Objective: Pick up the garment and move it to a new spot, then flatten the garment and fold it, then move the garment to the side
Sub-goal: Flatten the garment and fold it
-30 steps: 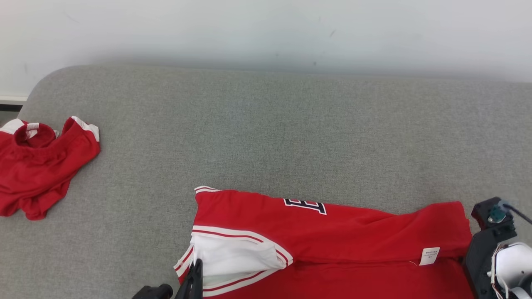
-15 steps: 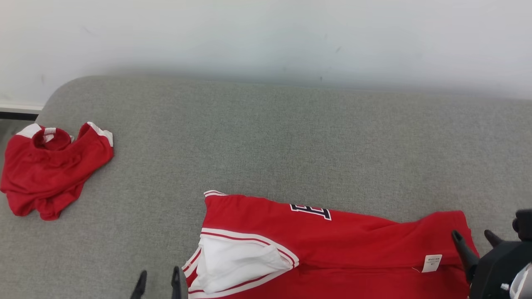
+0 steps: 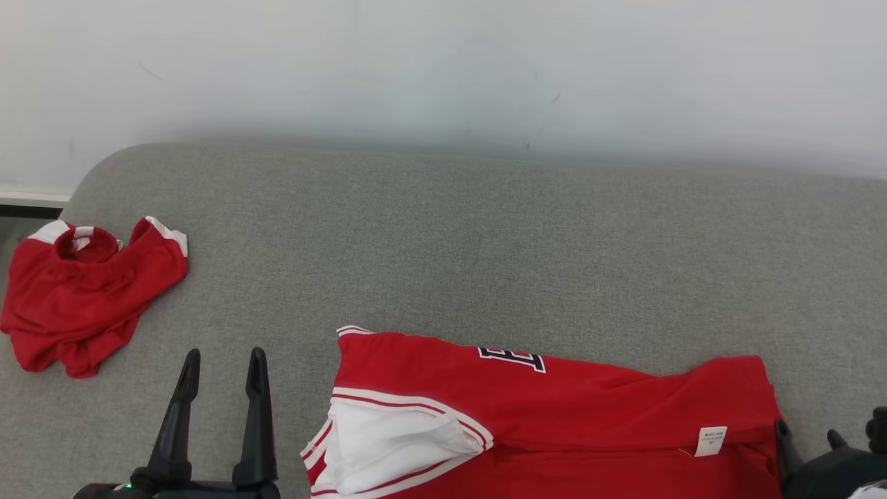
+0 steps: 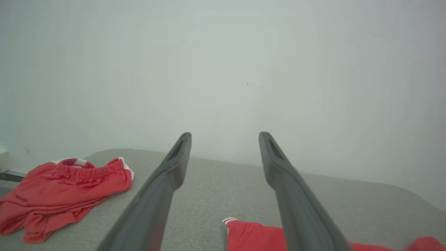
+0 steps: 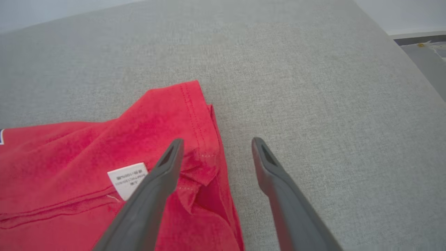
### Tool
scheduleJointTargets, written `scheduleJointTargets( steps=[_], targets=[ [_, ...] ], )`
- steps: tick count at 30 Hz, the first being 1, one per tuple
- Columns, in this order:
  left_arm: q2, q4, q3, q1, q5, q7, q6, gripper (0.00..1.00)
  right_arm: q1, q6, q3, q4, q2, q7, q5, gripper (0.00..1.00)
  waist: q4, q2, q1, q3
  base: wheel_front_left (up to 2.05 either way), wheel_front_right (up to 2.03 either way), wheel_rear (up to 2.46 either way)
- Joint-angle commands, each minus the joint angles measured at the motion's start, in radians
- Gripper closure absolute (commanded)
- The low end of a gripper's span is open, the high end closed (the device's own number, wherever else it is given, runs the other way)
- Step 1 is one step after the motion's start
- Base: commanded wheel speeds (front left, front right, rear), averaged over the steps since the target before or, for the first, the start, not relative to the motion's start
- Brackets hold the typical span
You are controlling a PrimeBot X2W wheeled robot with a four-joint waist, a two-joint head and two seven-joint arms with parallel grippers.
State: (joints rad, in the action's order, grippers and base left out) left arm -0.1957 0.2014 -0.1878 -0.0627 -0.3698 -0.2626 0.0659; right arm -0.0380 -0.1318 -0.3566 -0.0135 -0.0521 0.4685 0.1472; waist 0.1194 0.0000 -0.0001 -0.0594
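The garment [image 3: 554, 409], a red jersey with white trim and dark lettering, lies folded lengthwise on the grey padded surface [image 3: 485, 242] at the lower middle of the head view. Its white inside shows at the armhole and a white label [image 3: 710, 441] near the right hem. My left gripper [image 3: 222, 355] hangs open well above the bare surface left of the garment, apart from it. In the left wrist view the left gripper [image 4: 225, 134] points at the wall, with the garment's corner [image 4: 251, 233] below. My right gripper [image 5: 217, 141] is open over the garment's hem corner [image 5: 198, 115], nothing between its fingers.
Crumpled red shorts [image 3: 83, 298] with white trim lie at the surface's far left, near its rounded edge. A white wall [image 3: 443, 69] rises behind the surface. In the right wrist view the surface's right edge drops to the floor [image 5: 425, 59]. Bare grey fabric stretches behind the garment.
The left gripper, shut at the garment's armhole a second ago, has opened and moved left off it. The right gripper has turned nearly in place. The head camera has tilted slightly.
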Motion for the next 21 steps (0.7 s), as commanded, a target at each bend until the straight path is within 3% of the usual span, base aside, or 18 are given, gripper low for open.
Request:
scheduleJointTargets(
  steps=[1, 11, 21],
  targets=[
    [0.016, 0.011, 0.018, -0.024, 0.017, -0.003, -0.027, 0.00, 0.011, 0.002, 0.001, -0.041, 0.002, -0.019, -0.036, 0.00, -0.003, 0.0000, 0.0001, 0.003, 0.00, 0.00, 0.00],
    [0.087, 0.009, 0.070, -0.053, 0.088, -0.003, -0.108, 0.00, 0.048, 0.002, 0.030, -0.193, 0.003, -0.062, -0.035, 0.00, -0.006, 0.0000, 0.0001, 0.005, 0.00, 0.00, 0.00],
    [0.115, 0.005, 0.076, -0.033, 0.119, -0.003, -0.131, 0.00, 0.102, 0.002, 0.027, -0.257, 0.001, -0.047, -0.071, 0.00, 0.010, 0.0000, 0.0001, -0.034, 0.00, 0.00, 0.00]
  ],
)
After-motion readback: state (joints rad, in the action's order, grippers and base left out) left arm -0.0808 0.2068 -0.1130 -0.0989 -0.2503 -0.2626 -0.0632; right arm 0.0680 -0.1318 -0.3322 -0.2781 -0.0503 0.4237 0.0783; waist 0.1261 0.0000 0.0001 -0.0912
